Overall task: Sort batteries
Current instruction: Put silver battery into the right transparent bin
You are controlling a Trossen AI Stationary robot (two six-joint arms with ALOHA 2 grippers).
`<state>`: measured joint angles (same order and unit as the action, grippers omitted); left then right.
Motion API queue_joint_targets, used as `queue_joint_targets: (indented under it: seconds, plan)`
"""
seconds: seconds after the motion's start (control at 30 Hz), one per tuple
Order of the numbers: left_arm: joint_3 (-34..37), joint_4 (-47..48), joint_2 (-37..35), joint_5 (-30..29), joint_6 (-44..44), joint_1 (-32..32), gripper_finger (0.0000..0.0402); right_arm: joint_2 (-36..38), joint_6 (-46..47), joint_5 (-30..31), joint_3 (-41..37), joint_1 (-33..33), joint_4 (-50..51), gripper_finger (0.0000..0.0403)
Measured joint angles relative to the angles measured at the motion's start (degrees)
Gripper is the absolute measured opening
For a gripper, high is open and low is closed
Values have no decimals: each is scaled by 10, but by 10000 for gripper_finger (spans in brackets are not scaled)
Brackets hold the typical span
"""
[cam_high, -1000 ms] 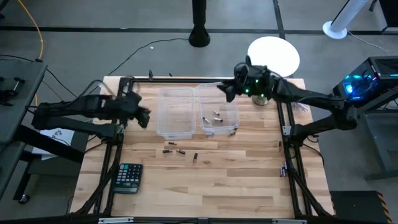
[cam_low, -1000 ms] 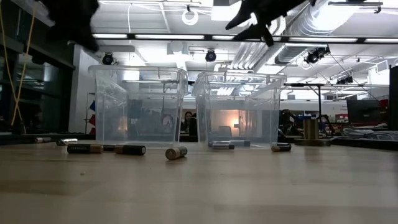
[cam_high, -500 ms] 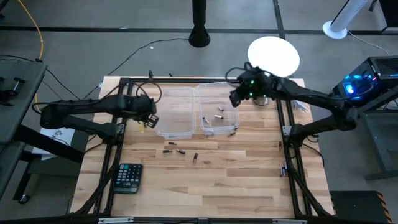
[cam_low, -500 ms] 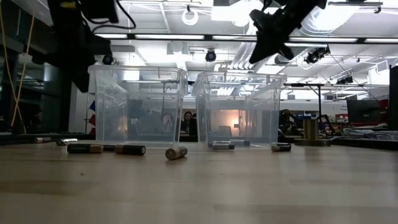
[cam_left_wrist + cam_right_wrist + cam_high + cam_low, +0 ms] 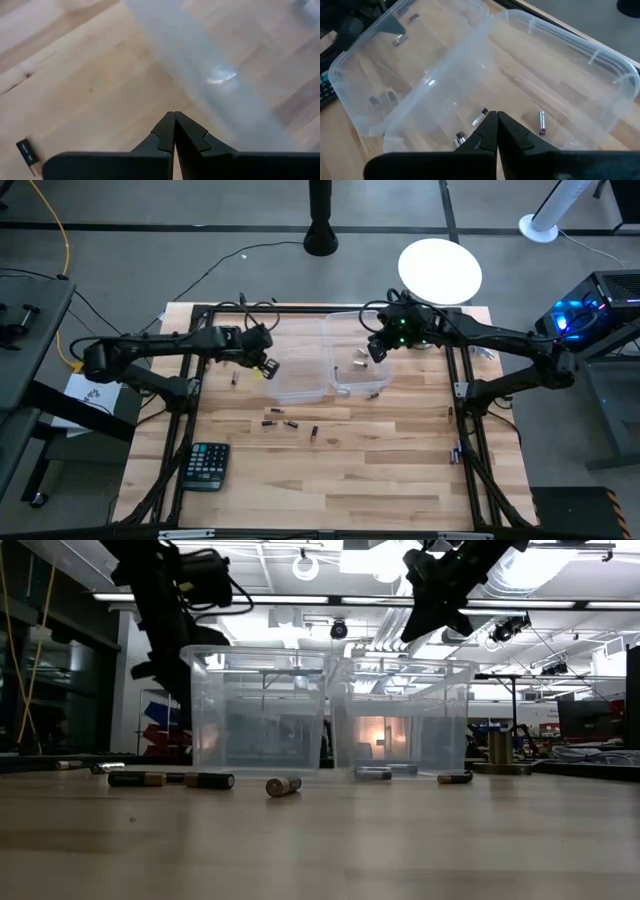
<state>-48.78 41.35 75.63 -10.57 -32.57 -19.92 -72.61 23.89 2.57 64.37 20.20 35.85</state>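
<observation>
Two bins: clear plastic, side by side on the desk (image 5: 330, 470); the left bin (image 5: 300, 370) serves as landmark, with the right bin (image 5: 357, 365) touching its right wall.
Left end effector (image 5: 268, 367): positioned at the left wall of the left bin; fingers (image 5: 165, 135) are seen pressed together, nothing held.
Right end effector (image 5: 377, 352): held above the right bin, on the far side from the left bin; fingers (image 5: 507, 131) are seen pressed together, nothing held.
Batteries on desk (image 5: 290, 425): a short row lies in front of the left bin, toward the calculator (image 5: 207, 465); one more cell (image 5: 234, 379) lies just left of the left bin.
Batteries in bin (image 5: 479, 118): several cells lie on the floor of the right bin, beside the left bin's right wall.
Left bin contents: none.
</observation>
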Motion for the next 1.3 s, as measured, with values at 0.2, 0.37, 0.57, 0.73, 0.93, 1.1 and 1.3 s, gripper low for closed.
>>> queue_joint_targets:
  seconds: [0.2, 0.37, 0.57, 0.73, 0.93, 1.1, 1.3]
  plan:
    - [-36, 86, -10, -23, 11, -10, 0, 1, -4, 0, 0, 1, 0, 0]
    - [-37, 221, -54, -57, -29, -19, 0, 1, -4, 0, 0, 1, -2, 0]
    - [-32, 253, -100, -92, -103, -19, 17, 1, -4, 0, 0, 1, -9, 0]
    - [27, 237, -121, -56, -114, -19, 52, 1, -4, -1, 0, 1, -9, 0]
    - [98, 169, -126, -28, -177, -29, 110, 1, -10, -9, 0, 1, -11, 0]
    - [135, 102, -115, -6, -187, -54, 148, 1, -10, -9, 0, 1, -26, 0]
    - [164, 56, -91, 10, -188, -79, 165, 1, -9, -9, 0, 1, -28, 0]
